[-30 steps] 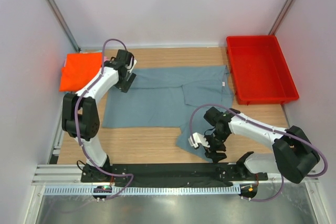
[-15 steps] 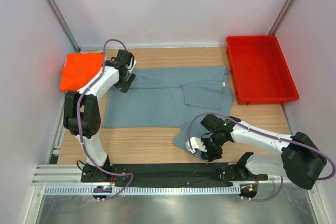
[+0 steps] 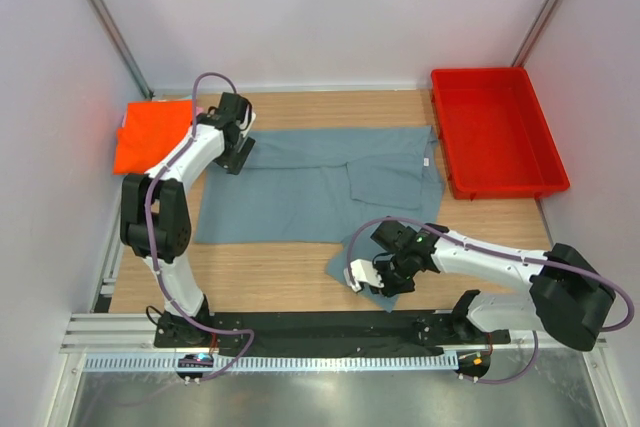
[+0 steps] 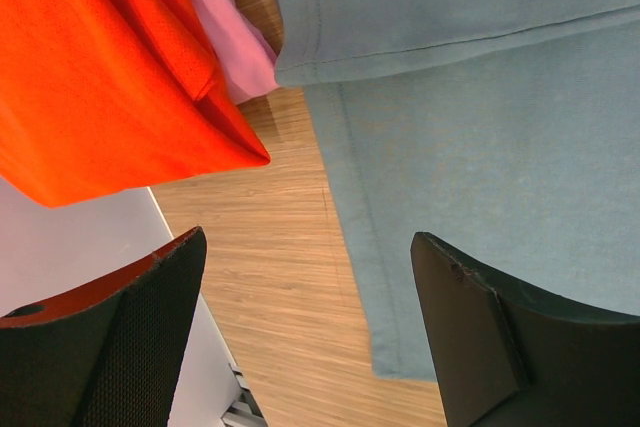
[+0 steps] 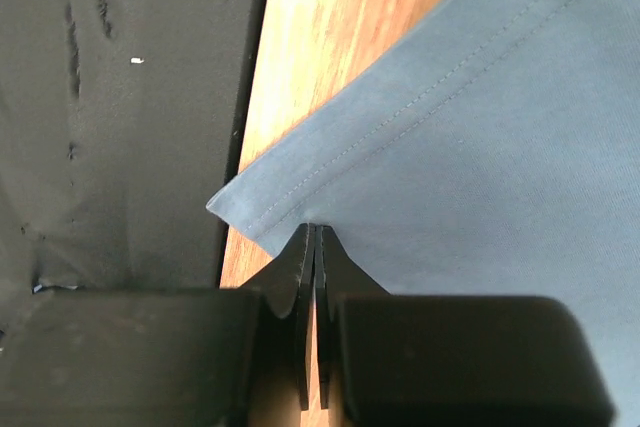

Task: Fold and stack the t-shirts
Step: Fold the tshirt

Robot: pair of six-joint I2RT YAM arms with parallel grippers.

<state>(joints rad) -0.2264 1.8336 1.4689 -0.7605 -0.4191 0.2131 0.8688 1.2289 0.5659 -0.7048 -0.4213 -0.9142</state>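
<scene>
The grey-blue t-shirt (image 3: 290, 192) lies spread flat across the middle of the table, with one flap reaching toward the near edge. My right gripper (image 3: 385, 279) is shut on the stitched hem at that near corner (image 5: 300, 197), its fingers (image 5: 303, 277) pressed together on the cloth. My left gripper (image 3: 236, 159) hangs open over the shirt's far-left corner (image 4: 400, 337), with nothing between its fingers (image 4: 490, 337). An orange t-shirt (image 3: 150, 135) lies at the far left. A pink t-shirt (image 4: 225, 27) shows beside the orange t-shirt (image 4: 90, 77).
A red plastic bin (image 3: 495, 132) stands at the back right, next to the shirt's right edge. A black mat (image 5: 120, 97) runs along the near table edge just on the near side of my right gripper. White walls close in the left and right sides.
My right gripper has moved left along the near flap and shut on its hem. The left arm has hardly moved and stays open.
</scene>
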